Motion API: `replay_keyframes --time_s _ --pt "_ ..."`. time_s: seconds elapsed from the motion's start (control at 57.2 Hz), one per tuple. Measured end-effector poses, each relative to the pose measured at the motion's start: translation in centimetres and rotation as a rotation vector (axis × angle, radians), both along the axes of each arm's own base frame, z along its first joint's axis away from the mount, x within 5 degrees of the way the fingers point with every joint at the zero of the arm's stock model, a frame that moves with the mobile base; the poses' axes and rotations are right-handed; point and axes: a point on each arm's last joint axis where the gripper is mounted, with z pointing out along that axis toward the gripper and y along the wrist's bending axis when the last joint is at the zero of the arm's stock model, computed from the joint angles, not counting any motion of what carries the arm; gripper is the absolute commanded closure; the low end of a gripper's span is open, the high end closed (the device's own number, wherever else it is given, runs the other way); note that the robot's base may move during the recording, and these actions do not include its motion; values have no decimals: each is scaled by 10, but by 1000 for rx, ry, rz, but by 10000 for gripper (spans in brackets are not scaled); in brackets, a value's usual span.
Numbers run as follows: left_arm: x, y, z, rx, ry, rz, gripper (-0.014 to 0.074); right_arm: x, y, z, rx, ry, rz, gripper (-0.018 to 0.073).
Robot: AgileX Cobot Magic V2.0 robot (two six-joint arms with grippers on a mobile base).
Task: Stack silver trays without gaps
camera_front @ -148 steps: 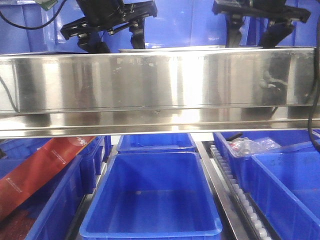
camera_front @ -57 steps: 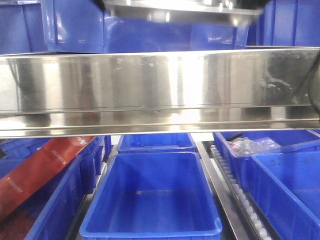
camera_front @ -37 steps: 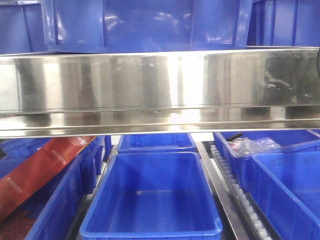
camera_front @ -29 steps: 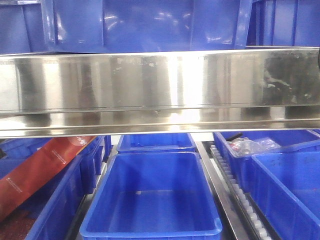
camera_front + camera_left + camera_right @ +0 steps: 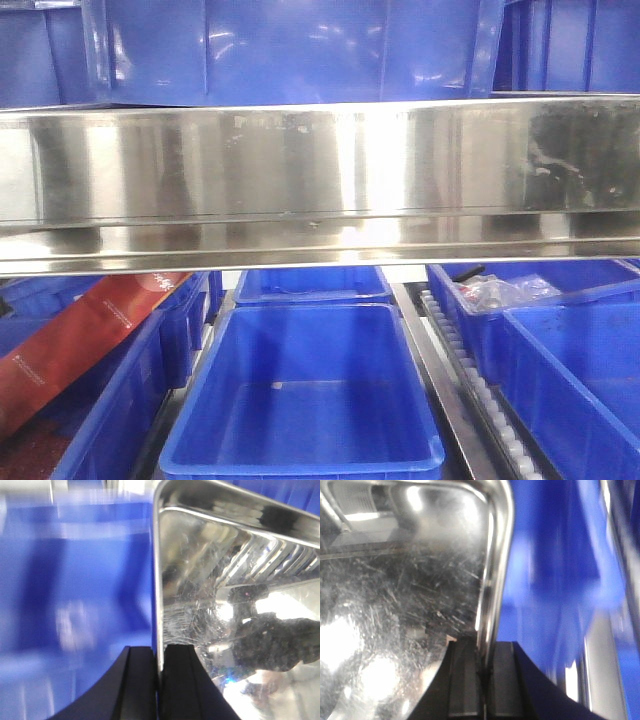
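Observation:
A silver tray [image 5: 320, 180] shows its long mirror-like side across the whole front view, close to the camera. Neither gripper appears in that view. In the left wrist view, my left gripper [image 5: 159, 652] is shut on the thin left rim of a scratched silver tray [image 5: 235, 605], one finger outside and one inside. In the right wrist view, my right gripper [image 5: 482, 655] is shut on the right rim of a silver tray [image 5: 395, 595] in the same way. Both wrist views have blurred blue behind the tray.
An empty deep blue bin [image 5: 300, 390] sits below the steel side, with more blue bins at the right [image 5: 580, 370] and behind at the top [image 5: 290, 50]. A red carton [image 5: 70, 335] leans at the left. A roller rail [image 5: 470, 385] runs between bins.
The grippers and the tray they hold, seen at the top of the front view earlier, have risen out of that view. The front view has stayed the same over the last half second.

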Motion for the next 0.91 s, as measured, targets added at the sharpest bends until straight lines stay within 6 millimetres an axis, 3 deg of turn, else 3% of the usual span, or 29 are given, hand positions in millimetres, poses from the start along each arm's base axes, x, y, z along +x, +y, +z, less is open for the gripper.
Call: replay_keyframes --time_s 0.297,0.909 --pt "1 0 4 -7 -45 -1 616 5 -1 10 9 -125 -23 640" --pt "4 -2 1 -2 -49 -1 616 6 -2 12 3 -144 -27 640"
